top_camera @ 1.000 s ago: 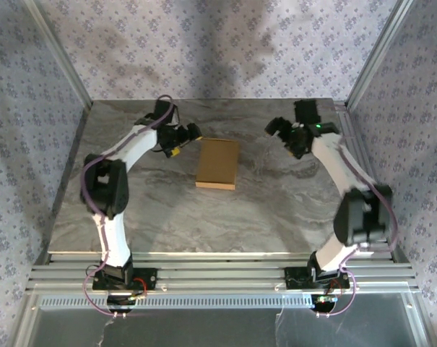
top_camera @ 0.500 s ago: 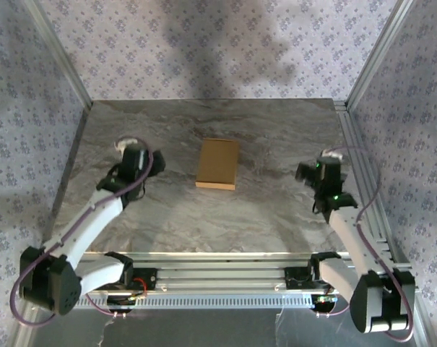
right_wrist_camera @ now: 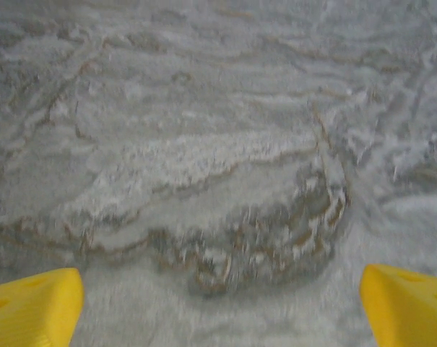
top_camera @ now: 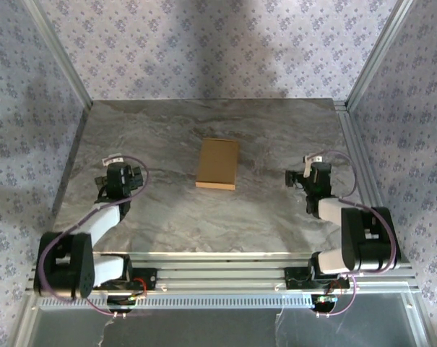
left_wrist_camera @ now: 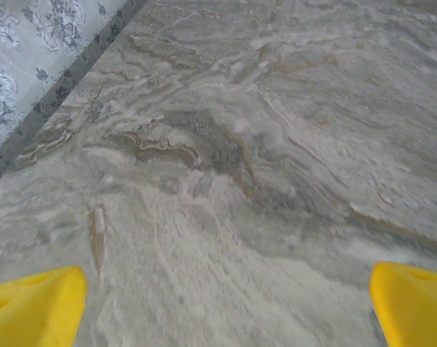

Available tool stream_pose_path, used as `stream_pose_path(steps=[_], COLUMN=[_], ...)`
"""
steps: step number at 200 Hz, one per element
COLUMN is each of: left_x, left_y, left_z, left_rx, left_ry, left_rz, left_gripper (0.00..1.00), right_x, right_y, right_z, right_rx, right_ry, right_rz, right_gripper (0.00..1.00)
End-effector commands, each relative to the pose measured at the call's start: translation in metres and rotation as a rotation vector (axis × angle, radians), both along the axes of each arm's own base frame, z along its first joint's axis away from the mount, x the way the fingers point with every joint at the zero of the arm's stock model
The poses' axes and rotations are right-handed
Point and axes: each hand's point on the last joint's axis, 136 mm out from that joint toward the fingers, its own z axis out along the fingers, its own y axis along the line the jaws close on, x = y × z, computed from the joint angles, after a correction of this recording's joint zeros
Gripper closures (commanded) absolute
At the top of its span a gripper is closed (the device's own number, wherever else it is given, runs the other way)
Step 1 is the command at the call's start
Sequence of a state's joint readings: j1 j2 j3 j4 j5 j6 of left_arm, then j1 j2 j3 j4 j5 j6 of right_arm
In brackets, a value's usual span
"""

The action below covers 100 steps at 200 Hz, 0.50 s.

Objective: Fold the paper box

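Paper box [top_camera: 218,164] is being shown as a closed, shallow tan rectangle lying on the table [top_camera: 276,224], between the two sets of jaws and well apart from each. The jaws of the left gripper [left_wrist_camera: 223,303] are being held wide apart over bare tabletop. Those of the right gripper [right_wrist_camera: 219,303] are being held likewise, and nothing is being gripped. Folding is being judged as complete, since no loose flap is being displayed. Tab seating on the paper box cannot be confirmed.
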<state>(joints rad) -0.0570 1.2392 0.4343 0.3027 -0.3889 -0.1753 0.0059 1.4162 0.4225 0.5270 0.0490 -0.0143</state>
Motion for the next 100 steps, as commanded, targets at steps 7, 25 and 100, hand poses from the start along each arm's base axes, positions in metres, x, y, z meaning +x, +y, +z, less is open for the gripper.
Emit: stream_pose_path(steps=[7,25,100], left_x=[0.03,0.037,0.05], left_y=[-0.012,-0.022,-0.018], left_z=[0.019,0.019,-0.01], left_rx=[-0.035,-0.002,-0.032], left_ry=[-0.188,-0.206,-0.174], left_rz=[-0.131,-0.217,-0.216], left_gripper=[0.0,0.0,0.0], right_x=[0.015,0.016,0.019], right_y=[-0.015,-0.016,-0.012], right_z=[0.014,0.012,0.012], right_rx=[0.038,0.029,-0.01], right_ry=[-0.153,-0.148,-0.142], right_rz=[-0.008,-0.016,-0.02], right_gripper=[0.0,0.0,0.0])
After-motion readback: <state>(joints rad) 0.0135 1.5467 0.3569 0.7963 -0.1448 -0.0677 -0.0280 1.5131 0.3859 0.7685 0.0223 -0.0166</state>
